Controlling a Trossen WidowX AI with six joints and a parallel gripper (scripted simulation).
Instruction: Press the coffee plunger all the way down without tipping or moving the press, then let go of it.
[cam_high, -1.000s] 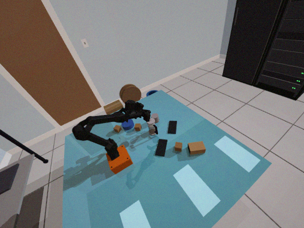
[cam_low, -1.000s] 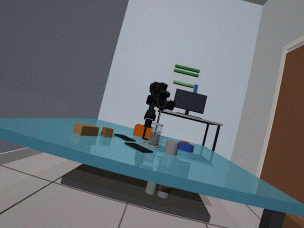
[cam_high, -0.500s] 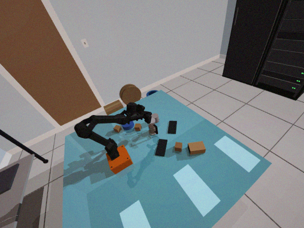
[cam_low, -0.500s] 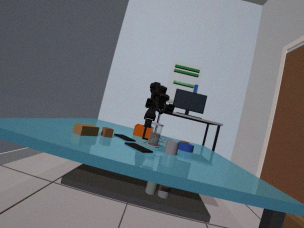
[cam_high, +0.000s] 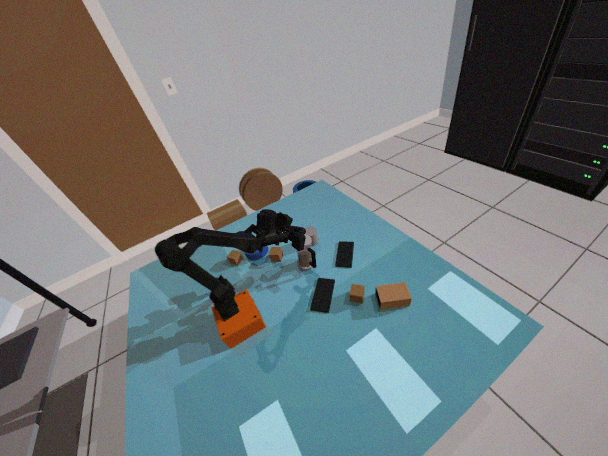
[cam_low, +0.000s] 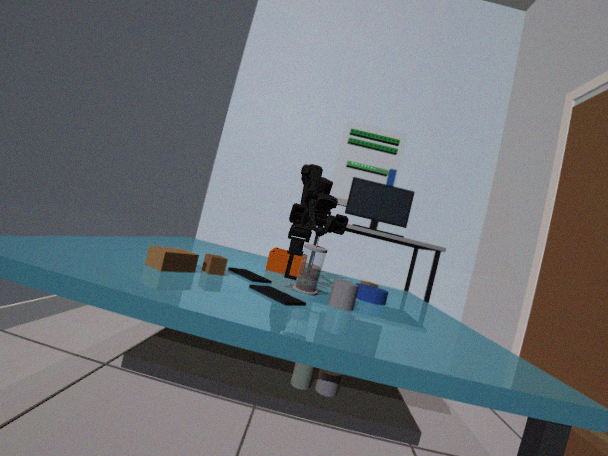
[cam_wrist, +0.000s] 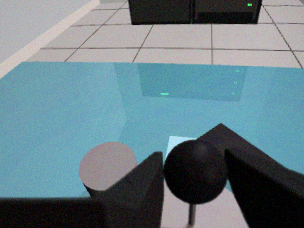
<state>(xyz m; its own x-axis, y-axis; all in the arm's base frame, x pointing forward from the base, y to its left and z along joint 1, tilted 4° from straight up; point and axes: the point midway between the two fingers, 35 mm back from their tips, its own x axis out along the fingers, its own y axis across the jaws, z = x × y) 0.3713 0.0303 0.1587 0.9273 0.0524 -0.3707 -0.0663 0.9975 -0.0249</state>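
Observation:
The coffee press (cam_high: 304, 260) (cam_low: 310, 272) stands upright on the table, a clear cylinder with a pale base and lid, brownish in its lower part, with a black side handle (cam_high: 314, 258) (cam_low: 290, 266). The black round plunger knob (cam_wrist: 195, 172) sits above the lid, with a short length of thin rod (cam_low: 316, 240) showing between them. My gripper (cam_high: 301, 240) (cam_low: 320, 231) (cam_wrist: 193, 158) points over the press and is shut on the knob, one finger on each side. The knob is hard to make out in the top and exterior views.
A grey cylinder (cam_high: 311, 235) (cam_low: 343, 295) (cam_wrist: 108, 166) stands close beside the press. A blue round object (cam_high: 256, 253) (cam_low: 372, 294) and small brown blocks (cam_high: 275, 254) (cam_high: 234, 257) are behind. Two flat black slabs (cam_high: 344, 254) (cam_high: 323, 295) and two brown boxes (cam_high: 393, 295) (cam_high: 357, 293) lie on the other side.

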